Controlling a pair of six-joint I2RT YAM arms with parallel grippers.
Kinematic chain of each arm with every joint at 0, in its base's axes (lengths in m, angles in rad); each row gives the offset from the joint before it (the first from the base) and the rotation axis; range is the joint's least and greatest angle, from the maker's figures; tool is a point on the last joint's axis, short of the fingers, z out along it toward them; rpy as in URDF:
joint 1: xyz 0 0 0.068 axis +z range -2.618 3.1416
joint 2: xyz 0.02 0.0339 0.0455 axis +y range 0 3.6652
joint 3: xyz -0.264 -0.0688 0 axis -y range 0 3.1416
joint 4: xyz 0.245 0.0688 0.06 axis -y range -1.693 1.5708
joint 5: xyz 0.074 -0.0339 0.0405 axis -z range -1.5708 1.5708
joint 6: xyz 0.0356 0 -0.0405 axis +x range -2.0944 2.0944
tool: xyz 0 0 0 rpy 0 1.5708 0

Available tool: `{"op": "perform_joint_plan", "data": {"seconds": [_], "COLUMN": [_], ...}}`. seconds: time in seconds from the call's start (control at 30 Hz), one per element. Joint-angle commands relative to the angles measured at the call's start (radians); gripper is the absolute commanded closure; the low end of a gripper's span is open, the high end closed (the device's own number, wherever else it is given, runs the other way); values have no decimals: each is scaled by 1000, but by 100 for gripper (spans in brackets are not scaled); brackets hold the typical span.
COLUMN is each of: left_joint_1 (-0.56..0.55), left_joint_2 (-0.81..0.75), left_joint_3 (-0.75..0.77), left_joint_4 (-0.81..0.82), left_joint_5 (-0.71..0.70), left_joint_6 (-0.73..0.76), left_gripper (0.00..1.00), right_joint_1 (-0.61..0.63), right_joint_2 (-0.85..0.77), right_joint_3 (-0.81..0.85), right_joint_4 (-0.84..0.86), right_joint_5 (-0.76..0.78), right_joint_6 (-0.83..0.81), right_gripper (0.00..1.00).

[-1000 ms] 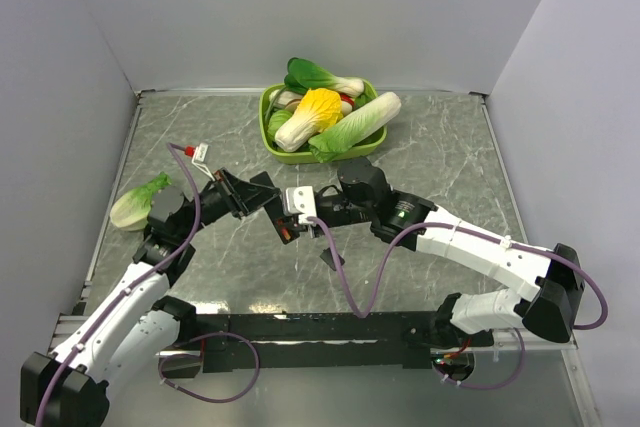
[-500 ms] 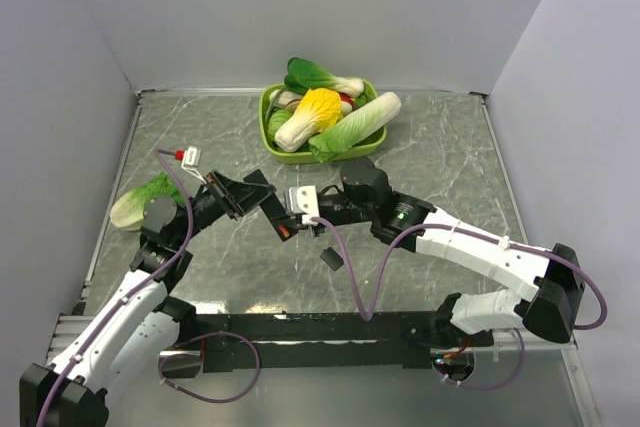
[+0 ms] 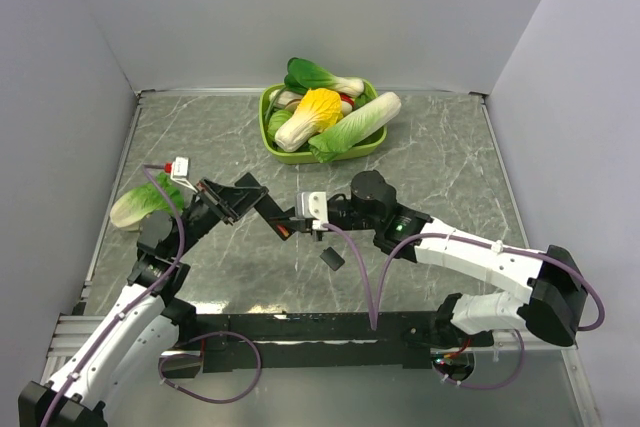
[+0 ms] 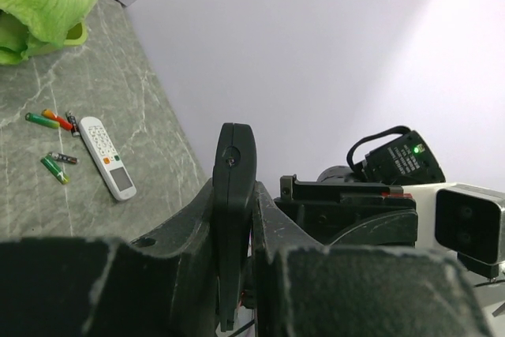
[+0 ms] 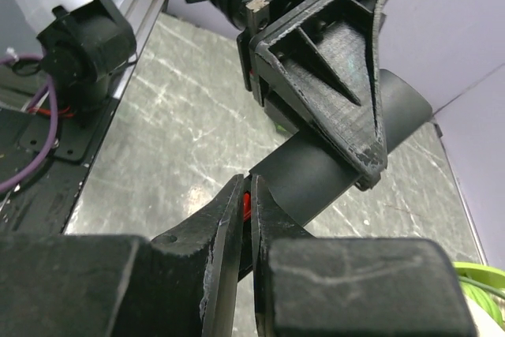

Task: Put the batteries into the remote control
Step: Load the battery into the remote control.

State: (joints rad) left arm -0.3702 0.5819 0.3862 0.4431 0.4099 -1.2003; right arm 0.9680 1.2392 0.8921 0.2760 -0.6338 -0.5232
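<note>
My left gripper [image 3: 246,199] is shut on the slim black remote control [image 3: 272,217] and holds it edge-on above the table; in the left wrist view the remote control [image 4: 234,155] stands between the fingers of that gripper [image 4: 237,195]. My right gripper [image 5: 246,187] is shut beside a battery [image 5: 246,204], of which only the red end shows, right at the end of the remote control [image 5: 316,171]. From above, the right gripper [image 3: 296,227] meets the remote's lower end. Several loose batteries [image 4: 49,121] [image 4: 55,168] lie on the table.
A white remote [image 4: 108,157] lies beside the loose batteries. A small black cover piece [image 3: 332,259] rests on the table under the right wrist. A green bowl [image 3: 368,89] of toy vegetables stands at the back, and a loose bok choy [image 3: 140,202] lies at the left.
The right jaws have closed beside the battery and the right wrist has shifted slightly right and nearer. The left arm has swung the remote a little, still gripping it.
</note>
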Motion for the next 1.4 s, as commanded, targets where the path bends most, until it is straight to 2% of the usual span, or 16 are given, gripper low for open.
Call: {"op": "perform_joint_plan", "data": {"seconds": [0.0,0.47,0.73,0.9,1.03,1.23,1.37], "left_joint_1": [-1,-1,-1,-1,-1,-1,-1], "left_joint_2": [-53,-36,-34,-48,-39,-30,-22], "left_joint_3": [33,37,45,59,71,72,71], "left_joint_4": [224,259,189,45,-49,-153,-187], "left_joint_5": [-54,-36,-39,-85,-114,-204,-229], "left_joint_6": [-117,-136,-87,43,143,145,131], "left_gripper": [99,99,99,99,99,99,99], "right_joint_1": [-32,-25,11,9,11,12,34], "right_joint_2": [11,40,48,-16,-76,-172,-185], "right_joint_3": [-91,-124,-82,-58,-41,-35,-48], "right_joint_4": [-60,-89,-138,-169,-192,-199,-193], "right_joint_5": [65,170,157,160,169,197,291], "right_joint_6": [64,-6,11,38,86,144,144], "right_gripper": [86,74,71,53,44,30,24]}}
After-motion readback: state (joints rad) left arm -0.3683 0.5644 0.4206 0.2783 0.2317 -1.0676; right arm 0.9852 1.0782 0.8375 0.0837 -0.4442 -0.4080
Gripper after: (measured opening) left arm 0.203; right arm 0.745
